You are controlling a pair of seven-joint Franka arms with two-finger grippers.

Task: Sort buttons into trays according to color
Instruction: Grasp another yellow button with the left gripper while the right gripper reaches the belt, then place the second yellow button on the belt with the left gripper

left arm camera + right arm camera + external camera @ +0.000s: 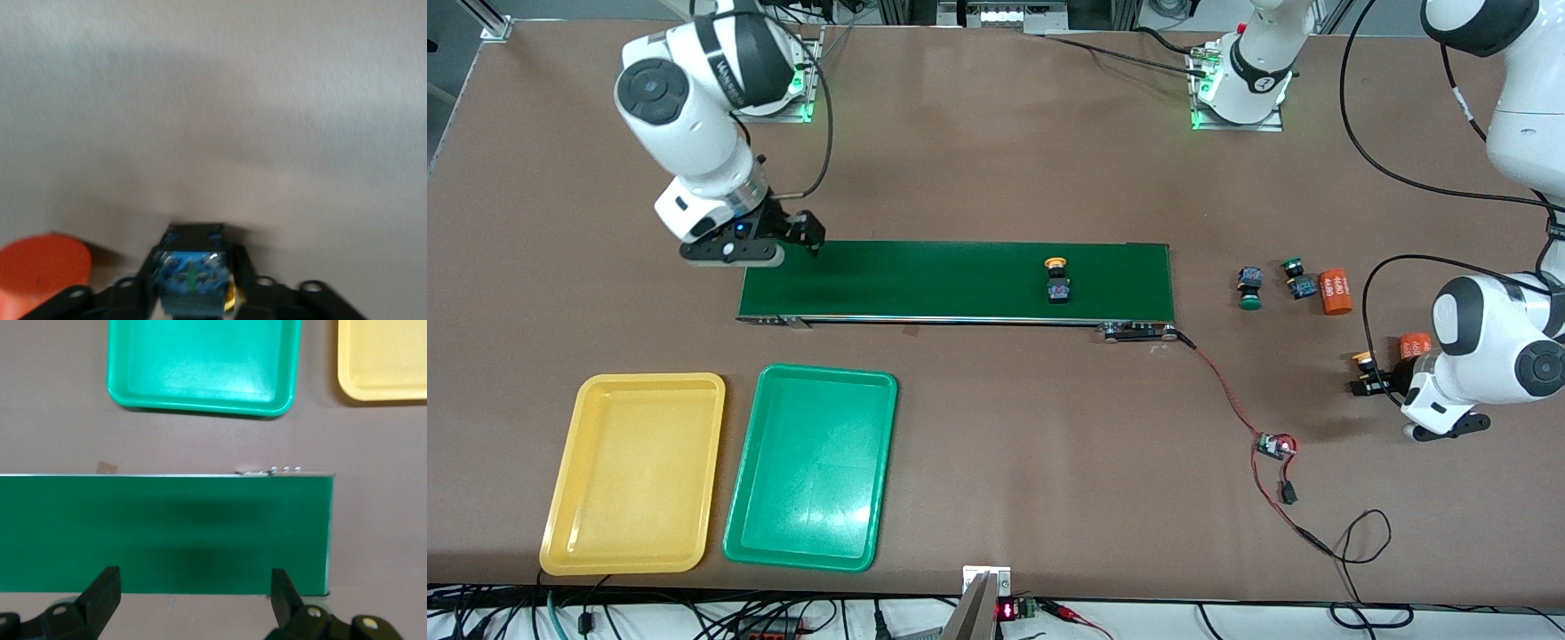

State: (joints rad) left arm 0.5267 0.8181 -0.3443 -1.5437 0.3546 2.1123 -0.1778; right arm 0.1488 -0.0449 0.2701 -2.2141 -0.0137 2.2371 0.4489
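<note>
A yellow-capped button (1058, 280) lies on the dark-green conveyor belt (925, 280). Two green-capped buttons (1249, 290) (1296, 277) lie on the table past the belt's end toward the left arm. My left gripper (1371, 380) is shut on the other yellow button (1361, 360), low by an orange cylinder. The left wrist view shows its blue body (190, 283) between the fingers (243, 267). My right gripper (783, 242) is open and empty over the belt's other end; it also shows in the right wrist view (193, 587). The yellow tray (636, 471) and green tray (811, 467) sit side by side nearer the front camera.
Two orange numbered cylinders (1336, 292) (1414, 345) lie near the green buttons and the left gripper; one shows in the left wrist view (40, 273). A red-and-black wire with a small circuit board (1274, 444) runs from the belt's end toward the front edge.
</note>
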